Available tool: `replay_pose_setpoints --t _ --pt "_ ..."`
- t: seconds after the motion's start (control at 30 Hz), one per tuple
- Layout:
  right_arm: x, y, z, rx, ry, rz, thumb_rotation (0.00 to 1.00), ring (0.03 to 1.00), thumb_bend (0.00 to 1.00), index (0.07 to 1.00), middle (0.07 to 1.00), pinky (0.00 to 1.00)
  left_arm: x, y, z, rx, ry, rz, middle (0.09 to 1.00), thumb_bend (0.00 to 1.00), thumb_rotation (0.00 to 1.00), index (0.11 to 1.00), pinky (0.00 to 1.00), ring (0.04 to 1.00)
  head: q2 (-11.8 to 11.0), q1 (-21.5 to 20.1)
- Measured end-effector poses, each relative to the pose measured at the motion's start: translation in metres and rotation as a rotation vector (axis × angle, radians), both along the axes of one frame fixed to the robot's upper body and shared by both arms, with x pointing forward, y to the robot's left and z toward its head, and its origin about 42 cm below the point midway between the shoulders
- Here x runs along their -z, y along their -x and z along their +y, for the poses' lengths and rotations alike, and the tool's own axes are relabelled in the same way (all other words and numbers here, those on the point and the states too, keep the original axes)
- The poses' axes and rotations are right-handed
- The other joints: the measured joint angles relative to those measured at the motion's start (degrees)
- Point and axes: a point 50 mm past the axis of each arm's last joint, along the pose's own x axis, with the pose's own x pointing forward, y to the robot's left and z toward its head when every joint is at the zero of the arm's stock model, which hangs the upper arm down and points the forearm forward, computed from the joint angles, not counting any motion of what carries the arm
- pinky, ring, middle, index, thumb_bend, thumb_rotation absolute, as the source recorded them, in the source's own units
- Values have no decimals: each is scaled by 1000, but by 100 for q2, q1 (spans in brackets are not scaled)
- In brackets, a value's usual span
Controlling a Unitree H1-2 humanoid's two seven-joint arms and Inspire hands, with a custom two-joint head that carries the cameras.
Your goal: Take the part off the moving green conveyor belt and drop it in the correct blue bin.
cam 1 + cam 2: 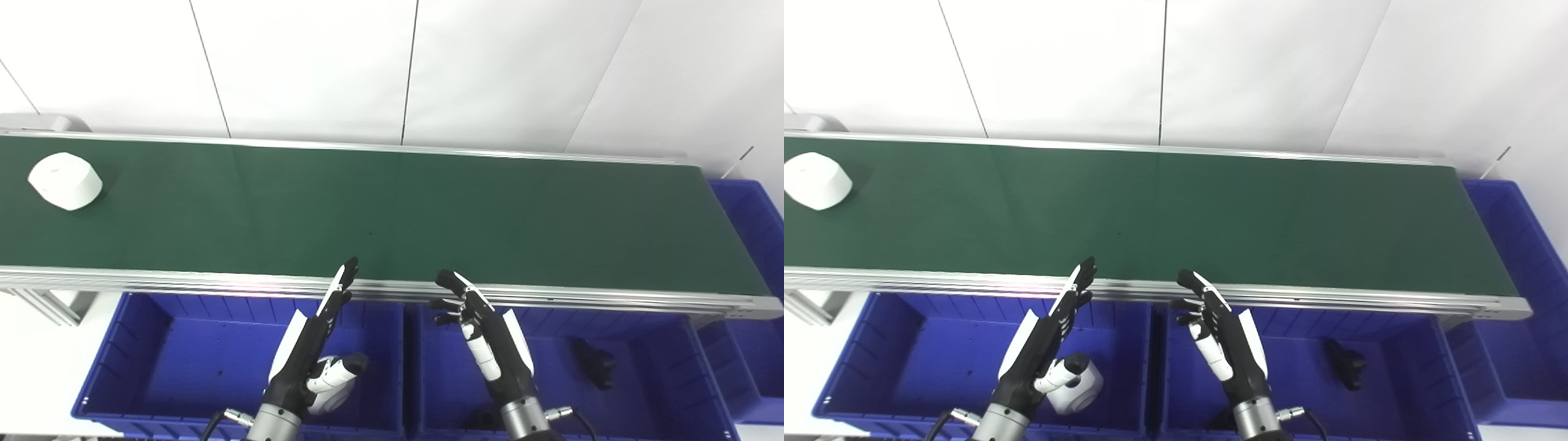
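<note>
White part [65, 180], round, tapered, on belt [392, 214]

You see a white round part [65, 180] lying near the far-left end of the green conveyor belt [392, 214], closer to its far edge. Below the belt's near edge sit 2 blue bins side by side. Your left hand [312, 343] hovers over the left bin [141, 349], fingers spread and empty. Your right hand [487, 334] hovers over the right bin [661, 367], also empty, with a black part [593, 362] lying toward that bin's right side.
</note>
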Motion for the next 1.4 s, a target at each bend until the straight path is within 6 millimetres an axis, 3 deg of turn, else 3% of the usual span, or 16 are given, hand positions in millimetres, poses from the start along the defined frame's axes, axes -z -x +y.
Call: replay_pose_setpoints --t 0.63,0.93,1.07,1.4 --pt "1 4 8 8 -2 1 1000 758 812 862 862 683 -2 0 3 -3 -6 -9 1000 879 945 1000 949 1000 0 -123" --pt "-2 29 0 56 -20 -14 1000 819 823 875 867 795 -2 0 2 -2 -10 -9 1000 888 953 1000 929 997 0 -105" --pt "-4 28 -2 74 -35 -38 1000 869 811 889 887 867 -1 0 2 -2 -10 -8 1000 883 947 1000 954 1000 -18 -114" --pt "-4 28 1 66 -25 -42 1000 897 807 901 907 892 -1 0 2 -2 -10 -8 1000 887 948 1000 943 1000 -61 -79"
